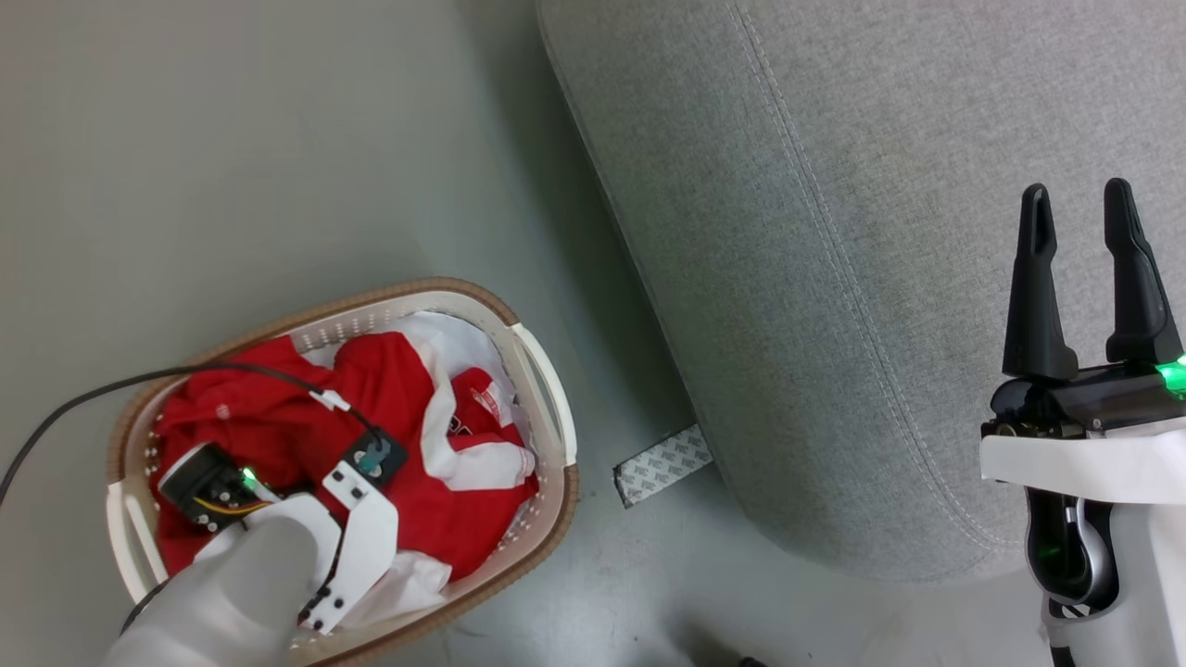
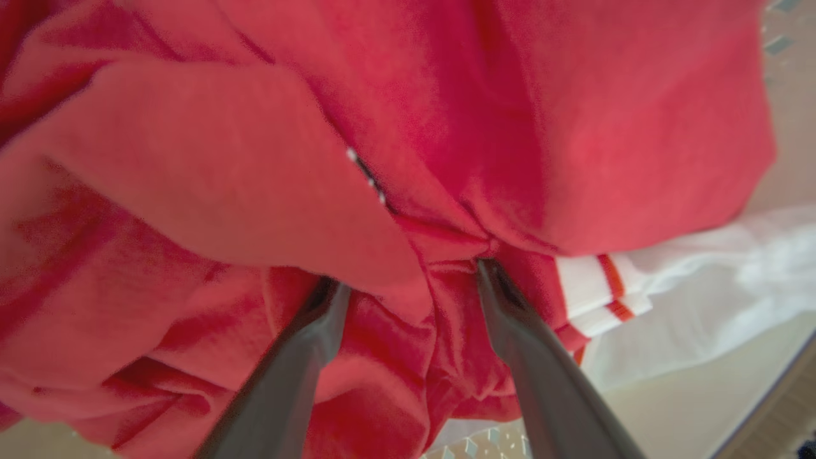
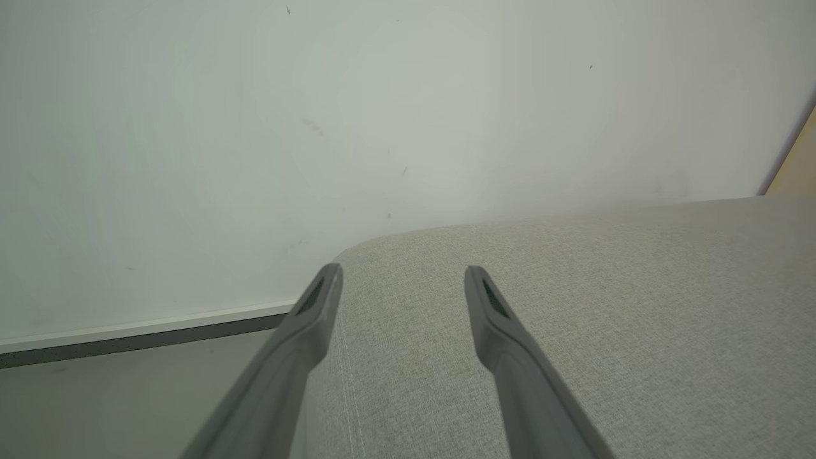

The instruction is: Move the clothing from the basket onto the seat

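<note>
The clothing [image 1: 426, 445], a bright red jersey with white panels, lies crumpled in the cream basket [image 1: 547, 389] on the floor at the lower left. My left arm's wrist [image 1: 357, 519] reaches down into the basket from above. In the left wrist view my left gripper [image 2: 408, 277] is open, its fingertips [image 2: 488, 274] pushed into folds of the red clothing [image 2: 255, 159], with a ridge of cloth between the spread jaws. The grey seat [image 1: 834, 232] rises to the right of the basket. My right gripper [image 1: 1079, 269] hovers open and empty above the seat [image 3: 605, 319].
A patterned grey strip [image 1: 662, 463] lies on the floor at the seat's base, between basket and seat. A black cable [image 1: 93, 394] runs from the left into the basket. In the right wrist view a pale wall [image 3: 319, 127] with a baseboard stands behind the seat.
</note>
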Available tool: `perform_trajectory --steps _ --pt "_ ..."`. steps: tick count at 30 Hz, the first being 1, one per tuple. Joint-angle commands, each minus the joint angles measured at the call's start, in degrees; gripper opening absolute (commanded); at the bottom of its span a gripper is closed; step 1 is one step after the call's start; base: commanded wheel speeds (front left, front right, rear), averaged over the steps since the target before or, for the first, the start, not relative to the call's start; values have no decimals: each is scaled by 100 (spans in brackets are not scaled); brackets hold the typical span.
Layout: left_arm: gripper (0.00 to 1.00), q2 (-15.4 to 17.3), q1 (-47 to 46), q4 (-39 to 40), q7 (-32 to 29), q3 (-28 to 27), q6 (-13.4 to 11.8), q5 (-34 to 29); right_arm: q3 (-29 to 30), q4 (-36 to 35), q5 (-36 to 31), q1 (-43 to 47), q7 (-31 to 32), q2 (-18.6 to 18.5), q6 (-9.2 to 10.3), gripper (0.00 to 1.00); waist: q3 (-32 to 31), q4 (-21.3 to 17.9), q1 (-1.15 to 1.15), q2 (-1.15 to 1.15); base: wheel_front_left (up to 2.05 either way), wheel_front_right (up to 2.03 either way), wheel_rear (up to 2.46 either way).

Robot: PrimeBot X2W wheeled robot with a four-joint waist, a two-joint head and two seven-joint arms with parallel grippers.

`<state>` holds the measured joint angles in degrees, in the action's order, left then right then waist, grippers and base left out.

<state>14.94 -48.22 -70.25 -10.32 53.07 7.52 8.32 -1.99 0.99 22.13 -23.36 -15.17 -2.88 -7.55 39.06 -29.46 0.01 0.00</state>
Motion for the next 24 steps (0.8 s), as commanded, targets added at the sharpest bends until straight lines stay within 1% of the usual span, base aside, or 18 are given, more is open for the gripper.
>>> perform_trajectory --steps 1,5,6,7,8,9,18,24 --pt "100 31 -93 -55 -111 102 -10 167 -50 -4 106 -111 3 -1 12 100 92 -66 -1 0 0 0 0" --pt "100 -44 -145 -42 -165 233 -10 399 -118 -8 90 -121 3 -1 12 100 173 -108 -1 0 0 0 0" --pt "88 -53 -154 -19 -126 261 -10 461 -131 -4 65 -106 3 -1 12 100 186 -110 -1 0 0 0 0" --pt "54 -46 -172 -11 -101 298 -10 515 -129 -4 46 -83 3 -2 12 100 195 -108 -1 0 0 0 0" --pt "31 -36 -186 -13 -94 342 -10 554 -120 -4 36 -58 3 -1 12 100 203 -105 -1 0 0 0 0" --pt "0 -34 -184 -14 -75 391 -10 575 -106 -4 27 -41 3 -1 12 100 203 -100 -1 0 0 0 0" --pt "0 -90 -209 35 100 650 -10 928 -51 65 -121 -34 3 -3 12 100 7 60 -1 0 0 0 0" --pt "0 -238 -177 97 449 789 -10 1136 20 100 -294 -29 3 -3 12 100 -374 361 -1 0 0 0 0"
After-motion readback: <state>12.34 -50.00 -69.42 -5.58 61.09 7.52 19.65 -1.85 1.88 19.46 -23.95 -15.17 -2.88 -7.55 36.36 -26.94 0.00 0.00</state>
